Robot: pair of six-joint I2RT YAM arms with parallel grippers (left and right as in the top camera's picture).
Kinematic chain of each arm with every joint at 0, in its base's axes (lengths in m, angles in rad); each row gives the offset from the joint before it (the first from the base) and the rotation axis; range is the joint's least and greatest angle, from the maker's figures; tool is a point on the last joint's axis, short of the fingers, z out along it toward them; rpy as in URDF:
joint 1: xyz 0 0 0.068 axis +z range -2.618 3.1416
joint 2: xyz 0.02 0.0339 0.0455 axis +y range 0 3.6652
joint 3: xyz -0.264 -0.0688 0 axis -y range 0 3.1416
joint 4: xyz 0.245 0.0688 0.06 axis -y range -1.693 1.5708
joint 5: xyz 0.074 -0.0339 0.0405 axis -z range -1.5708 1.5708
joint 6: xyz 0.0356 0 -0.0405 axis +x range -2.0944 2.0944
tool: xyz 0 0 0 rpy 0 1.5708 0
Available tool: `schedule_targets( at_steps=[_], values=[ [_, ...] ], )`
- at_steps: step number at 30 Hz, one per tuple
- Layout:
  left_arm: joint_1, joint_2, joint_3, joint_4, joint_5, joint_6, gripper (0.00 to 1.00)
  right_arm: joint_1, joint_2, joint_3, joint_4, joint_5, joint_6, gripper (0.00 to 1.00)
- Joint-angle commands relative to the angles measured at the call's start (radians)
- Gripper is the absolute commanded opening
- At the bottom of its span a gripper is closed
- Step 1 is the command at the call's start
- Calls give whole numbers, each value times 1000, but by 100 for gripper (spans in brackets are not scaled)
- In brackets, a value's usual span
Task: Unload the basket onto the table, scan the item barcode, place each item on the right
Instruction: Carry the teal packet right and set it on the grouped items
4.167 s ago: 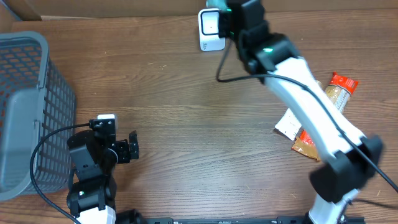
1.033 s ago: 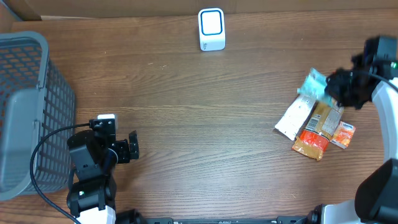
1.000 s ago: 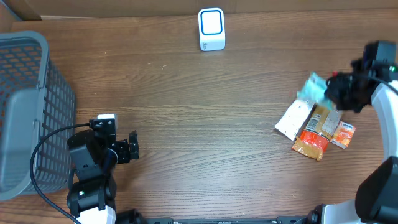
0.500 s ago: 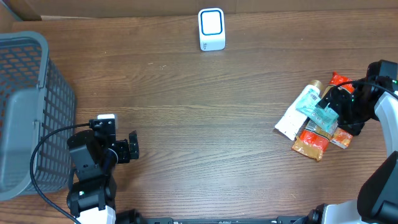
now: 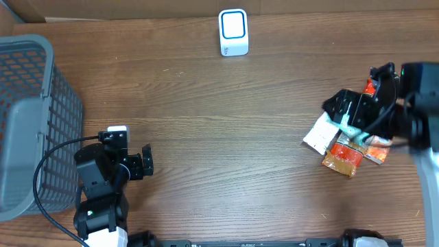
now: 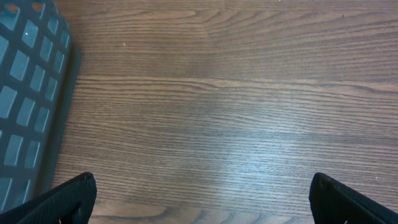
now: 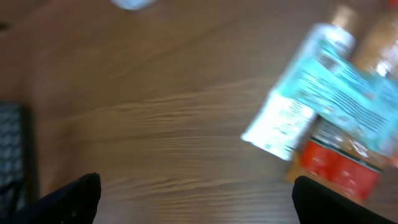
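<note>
Teal packet (image 7: 339, 87) is left loose atop the packet pile (image 7: 339, 165) at the counter's (image 5: 226, 137) 3 o'clock, well apart from the scanner (image 5: 233, 32) at 12, with the right hand (image 7: 194, 186) held wide over the pile, gripping nothing, and the left hand (image 6: 199, 199) parked wide at 8, judged out of the way.

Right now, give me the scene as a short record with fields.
scanner: white box-shaped barcode scanner with blue-framed face, centre of the far edge of the brown wooden table
items: pale teal-and-white flat packet lying on a pile of orange and white packets, right side
basket: grey plastic mesh basket, left side
left end effector: open, empty, over bare wood beside the basket
right end effector: open, empty, close to the pile; its wrist view is blurred
</note>
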Motion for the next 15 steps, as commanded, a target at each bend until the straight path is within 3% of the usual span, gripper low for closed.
schedule_targets(
  at_steps=[1, 7, 15],
  values=[
    [5, 0, -2, 4, 14, 19, 100, 43, -103, 18, 8, -26, -21, 100],
    [5, 0, -2, 4, 14, 19, 100, 57, -219, 18, 1, -26, -22, 100],
    [5, 0, -2, 4, 14, 19, 100, 57, -227, 18, 1, -26, -22, 100]
  ],
)
